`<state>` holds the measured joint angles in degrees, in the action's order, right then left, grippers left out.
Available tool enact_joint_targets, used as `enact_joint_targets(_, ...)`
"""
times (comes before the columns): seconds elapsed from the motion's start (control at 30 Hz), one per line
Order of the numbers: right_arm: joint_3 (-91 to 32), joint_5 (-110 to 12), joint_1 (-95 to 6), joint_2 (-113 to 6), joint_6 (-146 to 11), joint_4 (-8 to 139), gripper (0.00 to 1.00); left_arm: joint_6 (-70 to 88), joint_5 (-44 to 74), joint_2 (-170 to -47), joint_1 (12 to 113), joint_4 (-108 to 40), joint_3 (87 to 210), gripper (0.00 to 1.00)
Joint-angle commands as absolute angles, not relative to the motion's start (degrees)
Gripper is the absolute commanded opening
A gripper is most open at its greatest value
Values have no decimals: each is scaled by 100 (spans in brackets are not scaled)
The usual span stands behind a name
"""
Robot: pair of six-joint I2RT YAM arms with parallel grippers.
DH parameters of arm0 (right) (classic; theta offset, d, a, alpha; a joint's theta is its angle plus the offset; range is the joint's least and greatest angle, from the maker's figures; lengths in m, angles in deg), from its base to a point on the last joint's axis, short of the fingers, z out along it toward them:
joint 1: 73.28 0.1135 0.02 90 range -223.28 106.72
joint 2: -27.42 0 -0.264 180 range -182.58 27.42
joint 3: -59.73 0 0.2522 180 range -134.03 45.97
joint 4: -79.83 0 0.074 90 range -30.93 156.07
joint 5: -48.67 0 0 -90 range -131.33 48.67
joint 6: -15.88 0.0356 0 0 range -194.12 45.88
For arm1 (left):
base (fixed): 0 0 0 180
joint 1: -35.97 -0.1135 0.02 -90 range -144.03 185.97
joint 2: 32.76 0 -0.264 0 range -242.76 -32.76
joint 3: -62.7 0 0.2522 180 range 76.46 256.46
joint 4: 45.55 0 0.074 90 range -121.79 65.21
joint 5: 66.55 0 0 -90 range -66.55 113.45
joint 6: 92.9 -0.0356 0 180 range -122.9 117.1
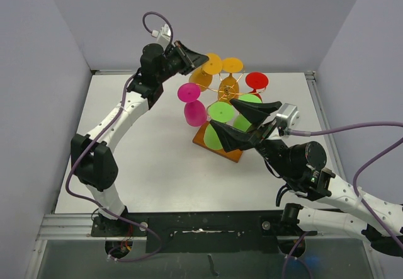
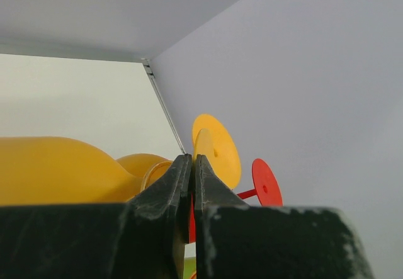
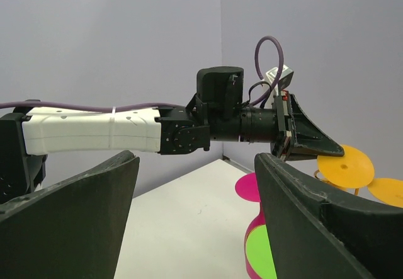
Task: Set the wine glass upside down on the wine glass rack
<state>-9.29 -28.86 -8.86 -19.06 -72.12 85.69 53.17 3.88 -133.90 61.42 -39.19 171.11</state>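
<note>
The wine glass rack (image 1: 228,89) stands on its brown base (image 1: 233,154) in mid-table. Several coloured wine glasses hang upside down on it: yellow (image 1: 212,63), orange (image 1: 201,78), red (image 1: 256,80), green (image 1: 220,111) and magenta (image 1: 189,92). My left gripper (image 1: 204,58) is shut, its tips right at the yellow glass's foot (image 2: 217,150), which is pinched between the fingers. The right gripper (image 1: 221,112) hovers wide open over the rack's near side, above the green glass, holding nothing. In the right wrist view the magenta foot (image 3: 249,187) shows between its fingers.
Grey walls close in the white table (image 1: 145,165) on three sides, with a metal rail (image 1: 308,77) along the right and back edges. The left arm (image 1: 119,118) reaches across the table's left half towards the rack.
</note>
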Motion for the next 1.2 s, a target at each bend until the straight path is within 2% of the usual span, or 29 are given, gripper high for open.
enact_joint_targets(0.0,-1029,-2771,-932,-1870,-7216,8769,76,5126,632,-13077,6114,-4028,17257,0)
enact_joint_targets(0.7,-967,-2749,-934,-1877,-7176,8804,76,5124,548,-12552,6008,-3829,16528,5)
enact_joint_targets(1.0,-949,-2689,-930,-1921,-7161,8780,76,4979,597,-12456,5955,-3726,16429,20)
enact_joint_targets(1.17,-987,-2405,-928,-1945,-6989,8656,76,4715,810,-12442,5922,-3367,16634,37)
